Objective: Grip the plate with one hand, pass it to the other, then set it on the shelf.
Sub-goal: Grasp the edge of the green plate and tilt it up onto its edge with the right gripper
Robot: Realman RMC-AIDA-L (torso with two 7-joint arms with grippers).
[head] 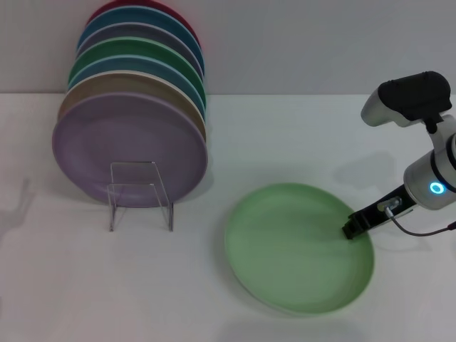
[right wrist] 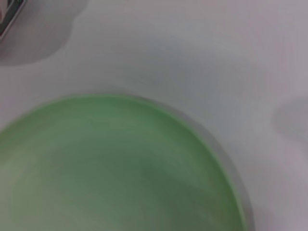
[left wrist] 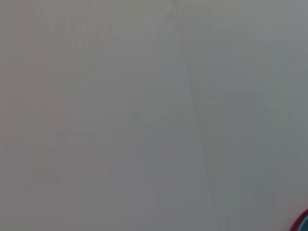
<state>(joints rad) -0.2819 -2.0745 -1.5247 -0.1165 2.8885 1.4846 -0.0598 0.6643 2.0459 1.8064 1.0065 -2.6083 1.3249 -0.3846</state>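
Observation:
The pale mint-green plate [head: 292, 246] lies flat on the white table, right of centre in the head view. My right gripper [head: 353, 228] reaches in from the right and sits at the plate's right rim, low over it. The right wrist view is filled by the plate [right wrist: 115, 168] close up, with bare table beyond its rim. The metal wire shelf [head: 140, 196] stands at the left, its squarish bracket in front. My left gripper appears in no view.
Several coloured plates [head: 135, 85] stand upright in the shelf, a lilac plate [head: 128, 146] at the front. The left wrist view shows a plain white surface and a sliver of a red and blue plate edge [left wrist: 303, 222].

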